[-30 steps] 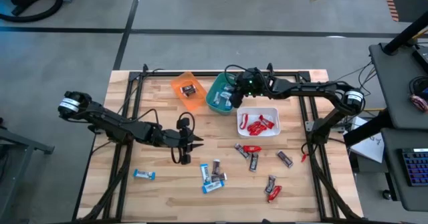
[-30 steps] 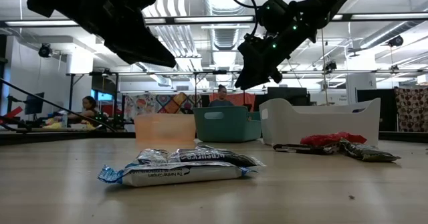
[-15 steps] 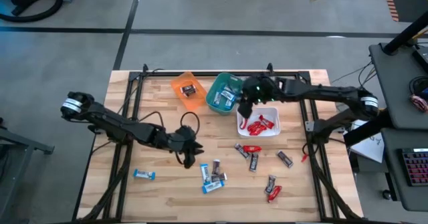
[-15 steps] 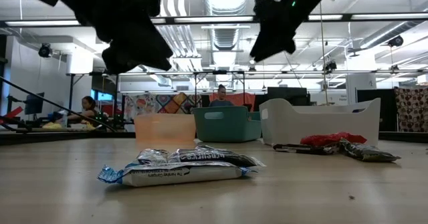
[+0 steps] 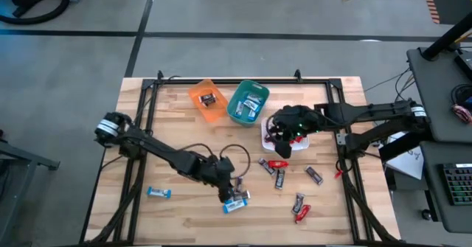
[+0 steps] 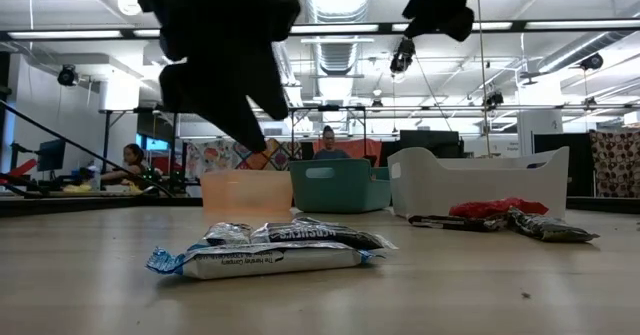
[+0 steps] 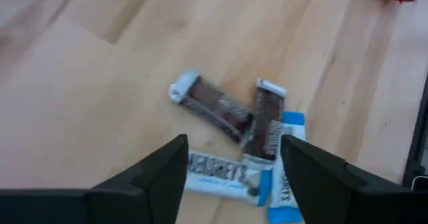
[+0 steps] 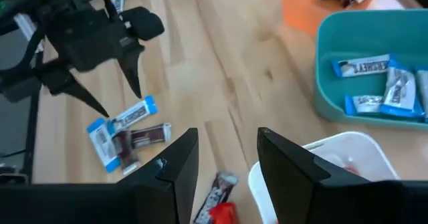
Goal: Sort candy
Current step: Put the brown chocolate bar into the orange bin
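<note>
Wooden desk (image 5: 177,122) planks carry the candy in several groups. A small cluster of blue-and-white and dark bars (image 5: 234,196) lies near the front middle of the desk, and the left gripper (image 5: 233,190) hangs just above it, fingers (image 7: 160,174) spread wide and holding nothing; in the left wrist view the dark bars (image 7: 231,114) and the blue-and-white bars (image 7: 221,174) lie in the gap between the two fingers. One lone blue-and-white bar (image 5: 158,193) lies well apart toward the front left.

Right of the cluster, loose red and dark bars (image 5: 276,169) lie scattered, with another dark bar (image 5: 315,175) farther right and a red and dark pair (image 5: 300,206) near the front edge. The right gripper (image 5: 282,131) hovers over the near side of the white bin (image 5: 302,147), fingers (image 8: 177,167) parted with nothing between them; the bin's contents are mostly hidden under the arm in the high view, though the low view shows red wrappers (image 6: 490,208) lying in front of it.

At the back, the teal bin (image 5: 247,103) holds blue-and-white bars (image 8: 381,83), and the orange bin (image 5: 206,99) beside it, tilted, holds two dark bars (image 5: 209,98). People sit in the room beyond the desk (image 6: 330,143)
</note>
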You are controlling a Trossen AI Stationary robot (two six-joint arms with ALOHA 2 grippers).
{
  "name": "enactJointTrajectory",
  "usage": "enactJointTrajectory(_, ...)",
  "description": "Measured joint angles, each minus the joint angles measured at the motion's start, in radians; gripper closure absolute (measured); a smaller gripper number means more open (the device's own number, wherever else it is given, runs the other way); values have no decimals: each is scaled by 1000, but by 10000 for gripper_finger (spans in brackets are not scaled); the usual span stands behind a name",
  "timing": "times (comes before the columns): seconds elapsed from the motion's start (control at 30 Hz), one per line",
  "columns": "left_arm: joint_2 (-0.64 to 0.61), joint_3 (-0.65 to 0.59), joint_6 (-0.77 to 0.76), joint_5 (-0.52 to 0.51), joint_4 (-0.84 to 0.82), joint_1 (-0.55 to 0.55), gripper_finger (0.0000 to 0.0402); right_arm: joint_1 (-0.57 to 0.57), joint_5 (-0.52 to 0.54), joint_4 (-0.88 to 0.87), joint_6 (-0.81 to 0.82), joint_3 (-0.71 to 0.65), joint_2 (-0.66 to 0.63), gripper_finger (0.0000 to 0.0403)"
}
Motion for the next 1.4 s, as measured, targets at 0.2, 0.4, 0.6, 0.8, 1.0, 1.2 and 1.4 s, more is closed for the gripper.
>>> enactJointTrajectory(0.2, 117, 113, -11, -42, -36, -12, 149, 30, 1, -70, 27, 0, -16, 257)
enactJointTrajectory(0.4, 210, 177, -39, -95, -47, -13, 147, 30, 1, -94, 29, 0, -30, 257)
enactJointTrajectory(0.6, 292, 225, -57, -132, -72, -14, 152, 30, 2, -99, 8, 0, -36, 259)
enactJointTrajectory(0.8, 353, 278, -68, -162, -140, -15, 164, 30, 2, -104, -1, 0, -34, 257)
enactJointTrajectory(1.0, 384, 294, -63, -181, -141, -17, 178, 30, 2, -106, -1, 0, -34, 261)
enactJointTrajectory(1.2, 385, 290, -60, -183, -141, -19, 240, 30, 2, -109, -2, 0, -33, 262)
enactJointTrajectory(1.4, 381, 289, -44, -183, -139, -19, 324, 30, 2, -109, -2, 0, -33, 264)
